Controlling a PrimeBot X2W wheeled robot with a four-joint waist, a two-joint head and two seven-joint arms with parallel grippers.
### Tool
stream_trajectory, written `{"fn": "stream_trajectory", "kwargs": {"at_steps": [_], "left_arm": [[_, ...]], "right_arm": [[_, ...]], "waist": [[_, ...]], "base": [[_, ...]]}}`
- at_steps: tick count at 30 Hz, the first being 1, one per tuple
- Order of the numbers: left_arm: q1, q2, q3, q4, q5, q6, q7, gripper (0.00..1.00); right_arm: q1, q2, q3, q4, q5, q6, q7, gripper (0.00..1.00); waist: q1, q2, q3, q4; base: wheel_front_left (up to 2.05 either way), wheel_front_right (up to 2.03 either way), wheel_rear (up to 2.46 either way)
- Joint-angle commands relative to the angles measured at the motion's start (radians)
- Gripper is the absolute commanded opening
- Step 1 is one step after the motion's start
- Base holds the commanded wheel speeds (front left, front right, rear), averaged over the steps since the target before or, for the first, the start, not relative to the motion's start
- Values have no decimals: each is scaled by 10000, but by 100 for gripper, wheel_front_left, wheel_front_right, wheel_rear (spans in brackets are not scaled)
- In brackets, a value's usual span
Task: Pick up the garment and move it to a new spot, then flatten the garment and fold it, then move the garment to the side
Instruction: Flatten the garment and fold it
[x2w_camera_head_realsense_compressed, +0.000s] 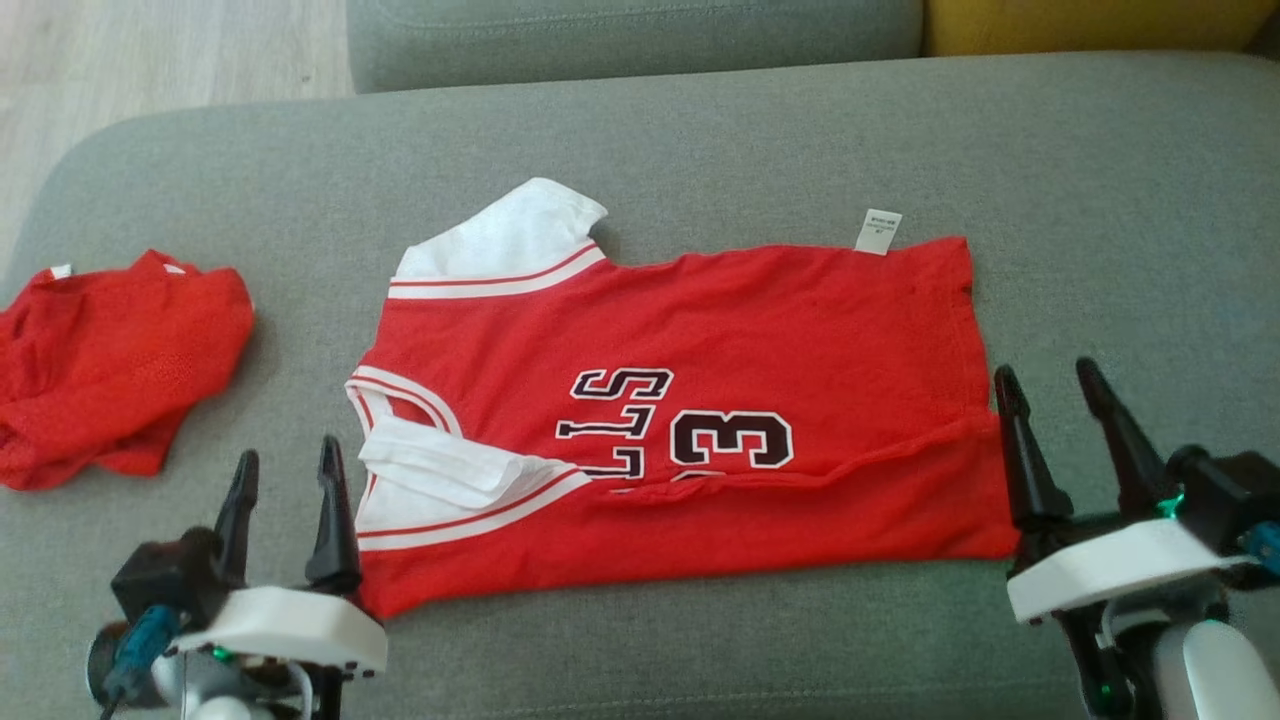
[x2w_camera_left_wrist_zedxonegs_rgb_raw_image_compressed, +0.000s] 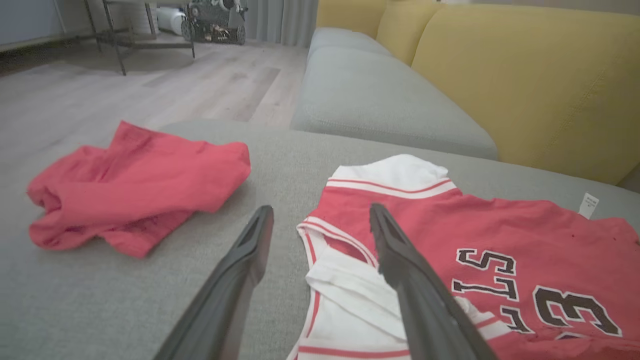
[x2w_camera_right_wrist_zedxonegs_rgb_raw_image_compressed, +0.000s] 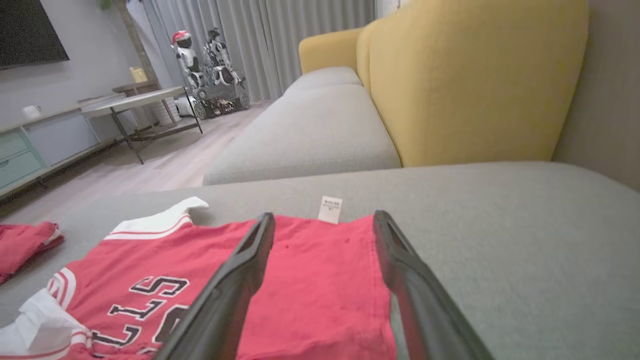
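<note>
Head view, garment: the red jersey lies spread on the grey cushion, white sleeves towards the left, hem towards the right.
Head view, fold: its near edge is turned over itself, and the flap hides the lower part of the black lettering.
Head view, care tag: sticks out past the far edge; print too small to read.
Head view, red cloth: crumpled at the left, well apart from the jersey, cut off by the frame edge.
Head view, left pincer: fingers spread and empty, at the jersey's near left corner; contact cannot be told.
Head view, right pincer: fingers spread, nothing held, just beside the hem.
Left wrist view, left pincer: wide apart and empty; one finger stands over bare cushion, the other over the sleeve end.
Left wrist view, jersey: cut off at the right and bottom edges.
Left wrist view, red cloth: bunched to the left; what kind of garment it is cannot be made out.
Right wrist view, right pincer: parted, gripping nothing, over the hem end.
Right wrist view, jersey: its near part runs off the bottom edge.
Right wrist view, yellow backrest: rises behind the cushion.
</note>
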Motion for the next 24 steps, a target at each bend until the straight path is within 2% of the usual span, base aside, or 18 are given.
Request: {"fn": "stream_trajectory", "kwargs": {"at_steps": [1, 8, 17, 24], "left_arm": [[-452, 240, 262, -513, 239, 104, -77, 100], [-333, 337, 81, -1008, 527, 356, 218, 100], [-379, 374, 36, -1068, 509, 399, 294, 100], [-1709, 371, -279, -793, 431, -129, 369, 100]], "right_arm": [[-347, -77, 281, -626, -124, -7, -28, 100], [-140, 70, 440, -1332, -310, -7, 364, 100], [-55, 189, 360, -1543, -268, -7, 537, 100], [-240, 261, 244, -1690, -227, -7, 659, 100]], "waist": [[0, 0, -45, -2], [0, 0, -48, -12], [0, 0, 58, 14], [0, 0, 748, 138]], "base": [[0, 0, 0], [0, 0, 0], [0, 0, 0], [0, 0, 0]]}}
